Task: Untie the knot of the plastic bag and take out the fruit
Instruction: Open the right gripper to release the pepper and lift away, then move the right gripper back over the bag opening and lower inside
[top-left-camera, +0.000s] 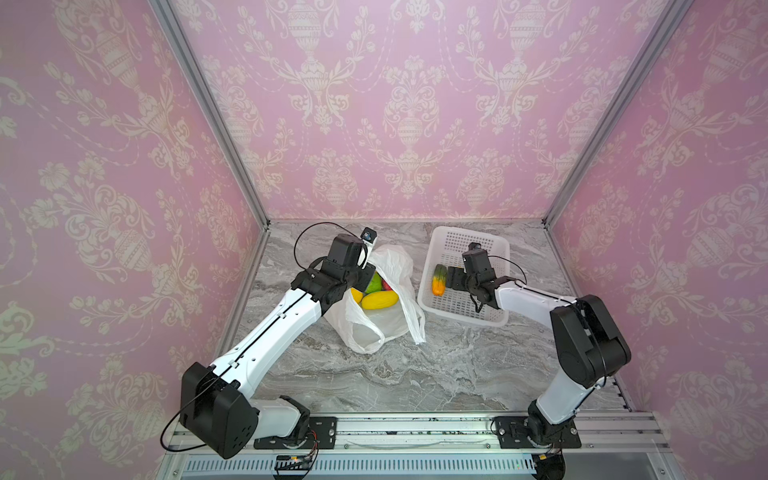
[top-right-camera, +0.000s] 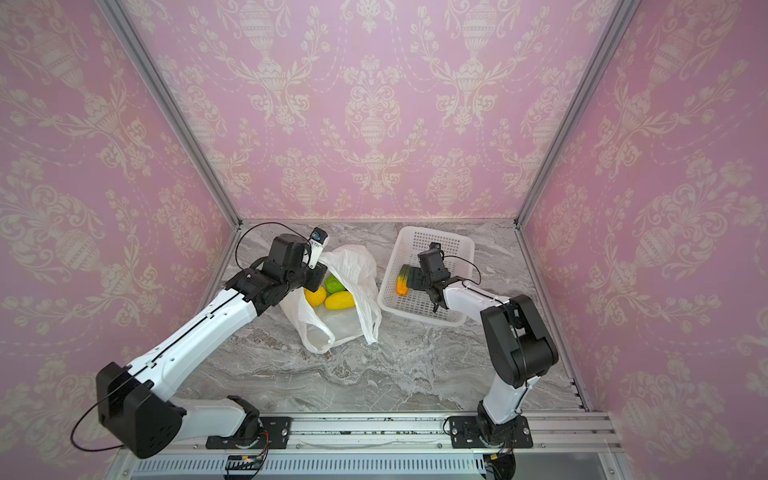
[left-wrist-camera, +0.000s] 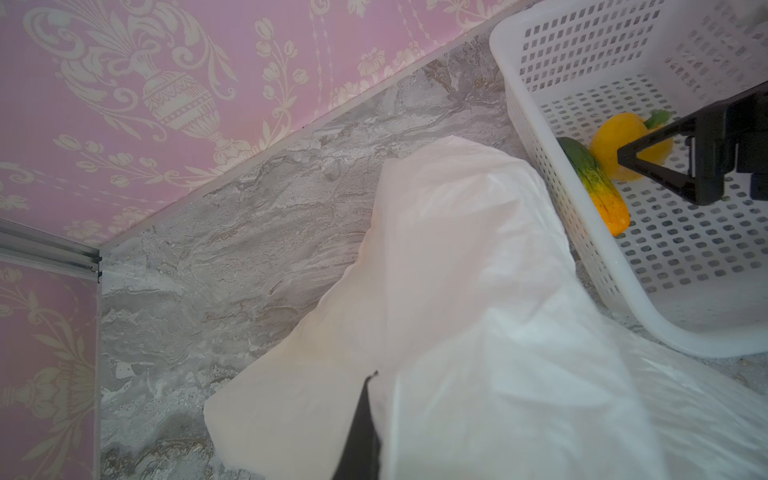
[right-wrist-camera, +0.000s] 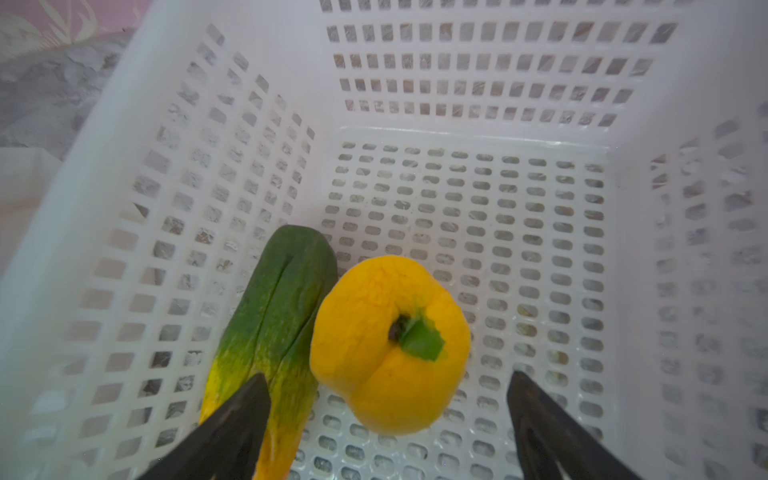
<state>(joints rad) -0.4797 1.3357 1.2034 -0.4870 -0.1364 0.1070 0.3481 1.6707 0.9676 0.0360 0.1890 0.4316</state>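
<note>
White bag (top-left-camera: 395, 266) sits untied mid-table, fruit (top-left-camera: 378, 300) inside, left gripper (top-left-camera: 366, 279) clamped on its rim. Right gripper (right-wrist-camera: 386, 376) hangs jaws apart over a yellow piece (right-wrist-camera: 386, 316) in the basket (right-wrist-camera: 478, 75). Unloading, I'd say, and next it must cross to the bag's mouth.

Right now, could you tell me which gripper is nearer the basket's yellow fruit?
Right. The right gripper hovers open over the yellow fruit; the left gripper, outside the basket, pinches the plastic bag.
</note>
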